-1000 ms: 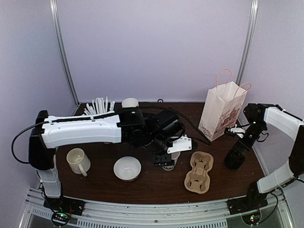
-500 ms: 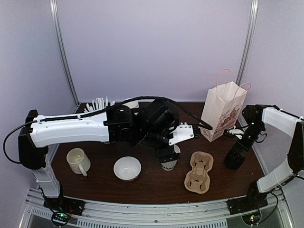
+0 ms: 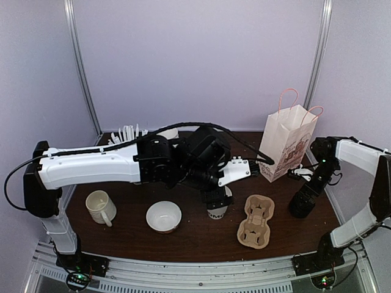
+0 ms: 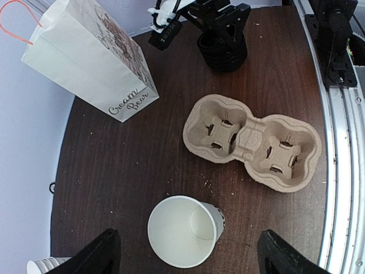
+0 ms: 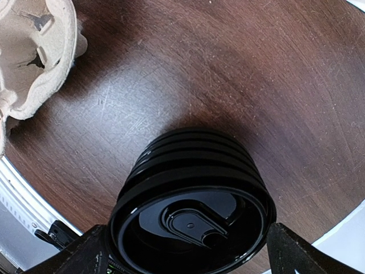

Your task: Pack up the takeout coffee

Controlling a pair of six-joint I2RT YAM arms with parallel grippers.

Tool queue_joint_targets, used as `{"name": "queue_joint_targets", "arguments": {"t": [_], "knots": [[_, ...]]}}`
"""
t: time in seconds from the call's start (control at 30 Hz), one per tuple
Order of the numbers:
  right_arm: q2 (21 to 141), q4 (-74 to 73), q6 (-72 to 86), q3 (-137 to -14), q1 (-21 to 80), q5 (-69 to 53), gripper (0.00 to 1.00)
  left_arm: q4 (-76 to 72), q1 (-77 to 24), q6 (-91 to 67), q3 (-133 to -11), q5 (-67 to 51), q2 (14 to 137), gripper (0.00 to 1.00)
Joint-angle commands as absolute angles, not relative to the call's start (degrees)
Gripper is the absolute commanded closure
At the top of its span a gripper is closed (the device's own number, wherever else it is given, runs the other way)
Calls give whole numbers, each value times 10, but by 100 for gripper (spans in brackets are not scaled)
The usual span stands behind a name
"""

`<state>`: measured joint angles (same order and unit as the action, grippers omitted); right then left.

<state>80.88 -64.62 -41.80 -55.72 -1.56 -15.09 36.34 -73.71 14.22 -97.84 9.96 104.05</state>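
Note:
No cup with a lid on it is in view. One white paper cup [image 4: 183, 231] with black lettering near its base stands lidless and upright on the table; it also shows in the top view [image 3: 217, 211]. My left gripper [image 4: 188, 252] hangs right above it [image 3: 214, 198], jaws wide open on either side and clear of the cup. A stack of black lids [image 5: 191, 197] stands at the right [image 3: 302, 206]. My right gripper [image 5: 190, 244] is down over that stack, open, its fingers [image 5: 85, 257] flanking the top lid. A two-cup cardboard carrier [image 4: 254, 141] lies between cup and lids.
A white paper bag [image 3: 286, 141] with pink handles stands at the back right. A ceramic mug [image 3: 99, 206] and a white bowl [image 3: 164, 216] sit front left. Stacked lidless cups [image 3: 166, 131] and white sticks [image 3: 125, 135] are at the back left.
My left arm has risen a little; its gripper has stayed above the cup. The cup stayed on the table. The right gripper has barely moved on the lids.

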Motion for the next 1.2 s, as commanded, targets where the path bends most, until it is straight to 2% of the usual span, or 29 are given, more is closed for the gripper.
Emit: {"name": "queue_joint_targets", "arguments": {"t": [0.0, 0.4, 0.57, 0.97, 1.17], "knots": [[808, -638, -411, -552, -11, -141, 0, 336, -731, 133, -980, 85, 1036, 14], [810, -648, -403, -565, -6, -147, 8, 338, -730, 134, -979, 83, 1032, 14], [809, -647, -400, -565, -6, -140, 1, 337, -730, 134, -973, 83, 1028, 14], [812, -638, -389, -567, -5, -129, 1, 334, -730, 133, -965, 83, 1027, 15], [736, -684, -391, -576, 36, -113, 1, 329, -728, 135, -962, 88, 1023, 15]]}}
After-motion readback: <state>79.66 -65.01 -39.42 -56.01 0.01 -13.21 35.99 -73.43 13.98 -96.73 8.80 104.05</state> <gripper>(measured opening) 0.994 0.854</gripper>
